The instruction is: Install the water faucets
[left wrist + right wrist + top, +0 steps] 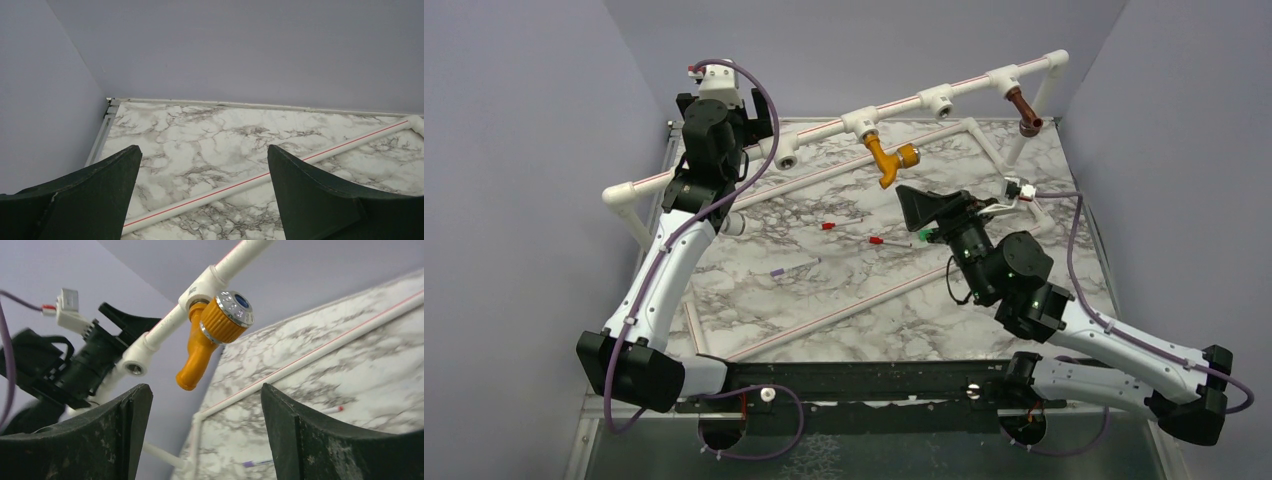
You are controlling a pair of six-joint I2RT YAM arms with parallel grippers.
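Now, look at your right gripper point(204, 388): its two black fingers stand wide apart with nothing between them. In the top view it sits at about 5 o'clock from the orange-yellow plastic tap with the silvery round cap point(887, 160), near it but not touching.

That orange-yellow tap is seated in a white tee fitting point(861, 123) on the raised white plastic pipe rail with the thin red stripe point(904, 106), at roughly 12 o'clock of the grey-veined marble tabletop point(854, 300). Its spout slants down and its capped branch points toward 3 o'clock. From the right wrist you see the cap facing you, above and beyond the fingertips.

The dark brown tap point(1024, 110) hangs from another fitting further along the rail, at about 1 o'clock, spout down.

Your left gripper point(203, 149) is up at 10 o'clock, its fingers also spread with nothing in them; past them you see only marble and a floor-level white pipe point(260, 179).

Two small red-tipped pieces point(828, 226) lie mid-table, well apart from both grippers.
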